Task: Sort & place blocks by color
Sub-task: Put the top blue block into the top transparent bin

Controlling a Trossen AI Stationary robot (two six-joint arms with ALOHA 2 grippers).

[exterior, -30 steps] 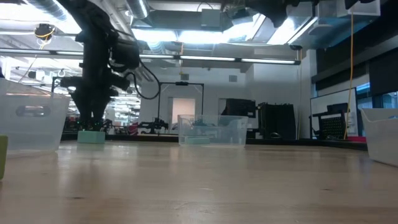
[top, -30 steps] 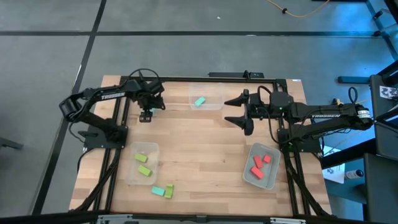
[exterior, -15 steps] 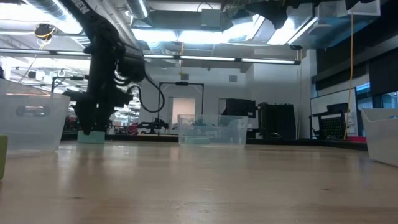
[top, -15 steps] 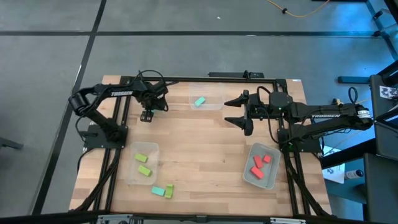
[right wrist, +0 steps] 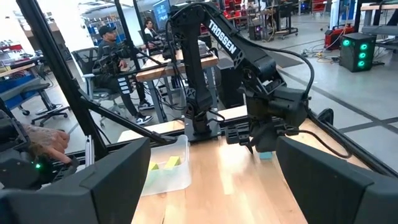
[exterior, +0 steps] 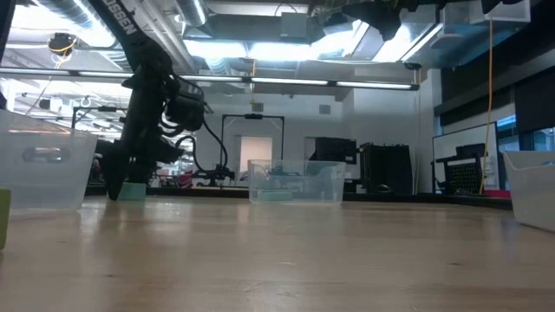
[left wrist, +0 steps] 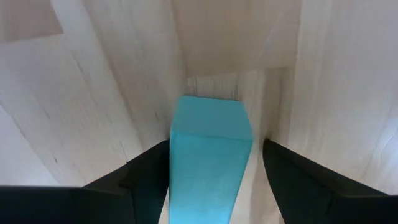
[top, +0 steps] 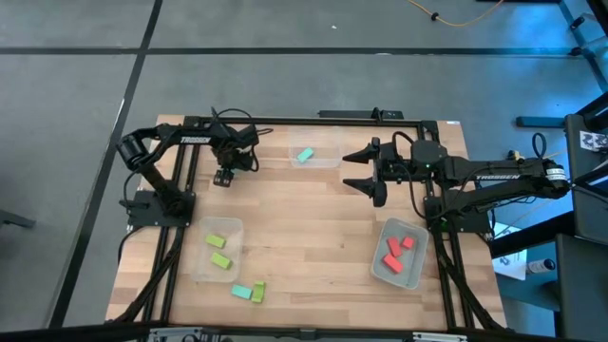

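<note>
A teal block (left wrist: 208,168) stands on the wood near the table's far left corner; the low view shows it (exterior: 133,191) on the table top. My left gripper (top: 223,177) slants down over it, open, one finger on either side (left wrist: 216,146). From above, the gripper hides the block. My right gripper (top: 348,170) hovers open above the table's middle right, pointing left. A second teal block (top: 304,155) lies in the far bin. Lime blocks (top: 218,249) and red blocks (top: 397,251) lie in the two near bins. My left gripper straddles the teal block, slanting down from above. One finger (left wrist: 149,177) lies right along the block's side (left wrist: 177,174); whether it touches, I cannot tell. A strip of table shows between the block and the other finger (left wrist: 286,180). The block rests on the table.
The clear far bin (top: 328,160) sits at the far edge's middle. The lime bin (top: 201,266) is near left and the red bin (top: 380,271) near right. A loose teal and lime pair (top: 249,292) lies by the near edge. People sit in the room beyond the table (right wrist: 118,56).
My left gripper has tipped from pointing straight down to a slant, its wrist swinging toward the table's right while its fingertips stay at the teal block. The left arm's elbow has drawn in toward the far edge. The block has stayed on the table.
</note>
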